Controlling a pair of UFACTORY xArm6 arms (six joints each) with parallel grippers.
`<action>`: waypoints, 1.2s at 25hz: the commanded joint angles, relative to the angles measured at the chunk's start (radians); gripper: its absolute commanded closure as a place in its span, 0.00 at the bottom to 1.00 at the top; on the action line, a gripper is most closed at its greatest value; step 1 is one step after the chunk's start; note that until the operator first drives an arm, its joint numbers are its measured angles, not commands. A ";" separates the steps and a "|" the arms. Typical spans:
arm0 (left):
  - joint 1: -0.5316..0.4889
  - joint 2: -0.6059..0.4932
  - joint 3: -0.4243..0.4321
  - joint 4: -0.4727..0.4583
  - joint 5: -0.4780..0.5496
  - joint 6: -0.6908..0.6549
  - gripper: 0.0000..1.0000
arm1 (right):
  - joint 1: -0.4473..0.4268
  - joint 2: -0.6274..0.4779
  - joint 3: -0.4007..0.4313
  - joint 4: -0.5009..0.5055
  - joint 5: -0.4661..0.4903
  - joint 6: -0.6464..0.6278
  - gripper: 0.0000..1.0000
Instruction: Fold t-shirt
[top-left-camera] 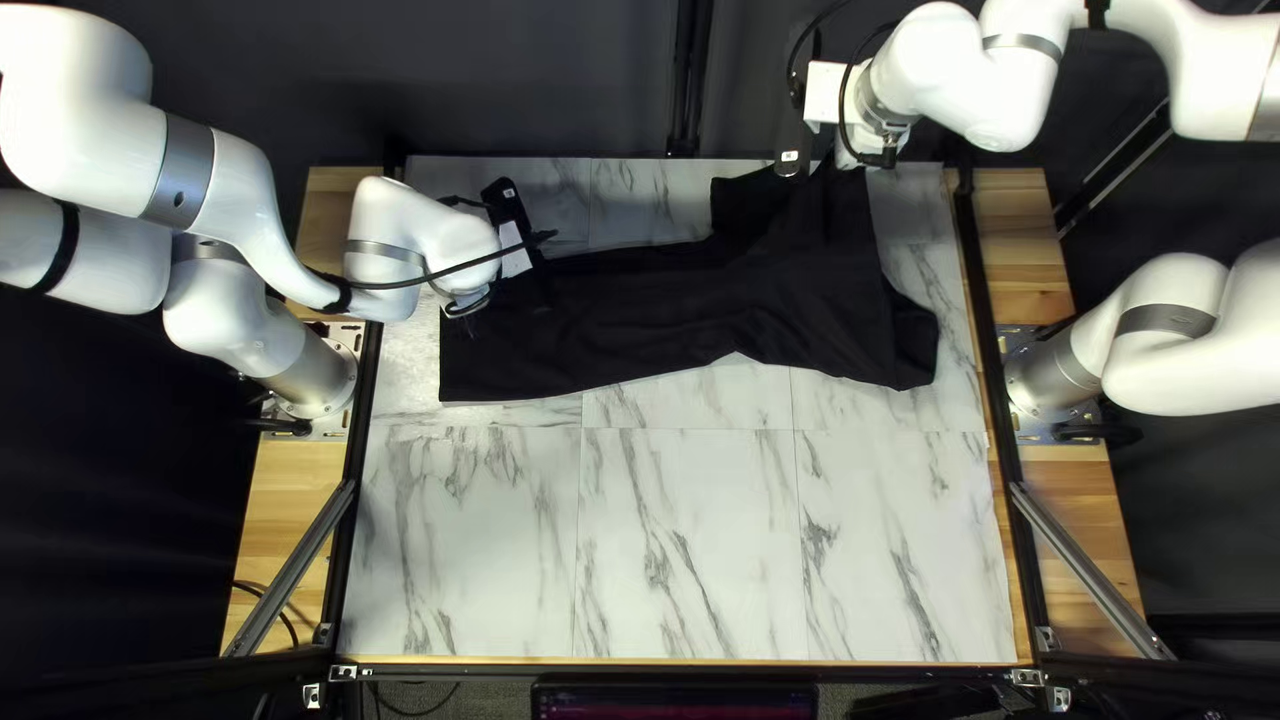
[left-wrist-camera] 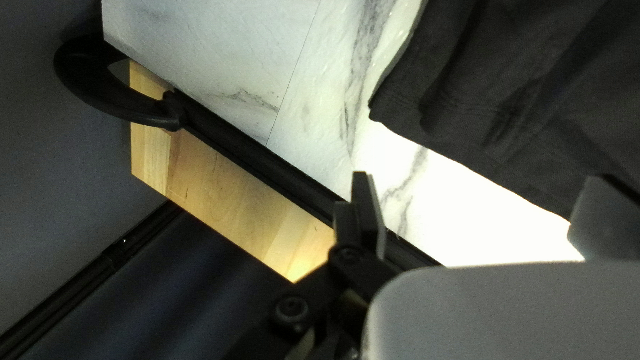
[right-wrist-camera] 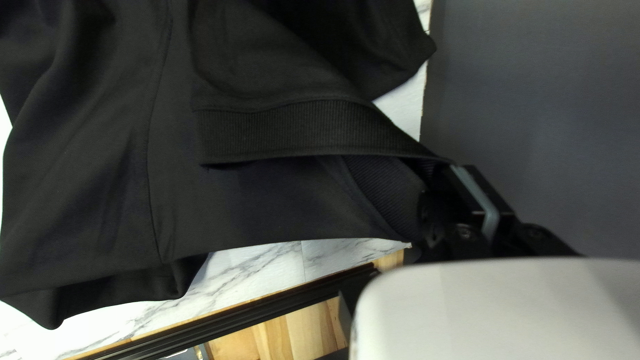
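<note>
The black t-shirt [top-left-camera: 667, 320] is spread across the upper half of the counter [top-left-camera: 680, 534] in the top left view, from left of centre to the right side. Its hem end is partly covered there by the left arm [top-left-camera: 414, 240]; in the left wrist view that edge is shown lying near the black rail [left-wrist-camera: 267, 167], with pale marble between them.

In the top left view the tips of the right gripper [top-left-camera: 867, 156], at the upper right, are hard to make out. By the right wrist view its jaws are shown closed, gripping the t-shirt at the end of its ribbed band [right-wrist-camera: 280, 130], which is lifted and stretched towards them. The left gripper [top-left-camera: 467, 310] is held at the upper left, above the hem end; in its own wrist view the jaws are seen open, set wide apart, with no cloth pinched.

A curved black piece [left-wrist-camera: 100, 87] is shown beyond the rail's end in the left wrist view. The counter is flanked by 2 wooden strips [top-left-camera: 300, 520], and a dark curtain [top-left-camera: 534, 80] is hung behind. A screen [top-left-camera: 674, 702] is partly seen at the bottom edge of the top left view.
</note>
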 commanded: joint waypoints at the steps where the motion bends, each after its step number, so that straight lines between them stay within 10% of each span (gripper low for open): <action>1: 0.000 -0.006 0.005 -0.001 -0.001 0.004 0.01 | -0.019 0.021 -0.014 -0.022 -0.032 0.005 1.00; 25: -0.034 -0.025 0.042 -0.013 -0.002 -0.037 0.01 | -0.078 0.223 -0.137 -0.107 -0.108 0.015 1.00; 26: -0.036 -0.027 0.044 -0.015 -0.003 -0.038 0.01 | -0.076 0.232 -0.143 -0.113 -0.108 0.024 0.94; 27: -0.037 -0.028 0.045 -0.015 -0.003 -0.040 0.01 | -0.074 0.236 -0.145 -0.117 -0.107 0.031 0.35; 28: -0.040 -0.028 0.045 -0.016 -0.003 -0.042 0.01 | -0.070 0.240 -0.146 -0.123 -0.105 0.044 0.00; 30: -0.046 -0.027 0.045 -0.018 -0.003 -0.046 0.01 | -0.061 0.237 -0.147 -0.131 -0.094 0.065 0.00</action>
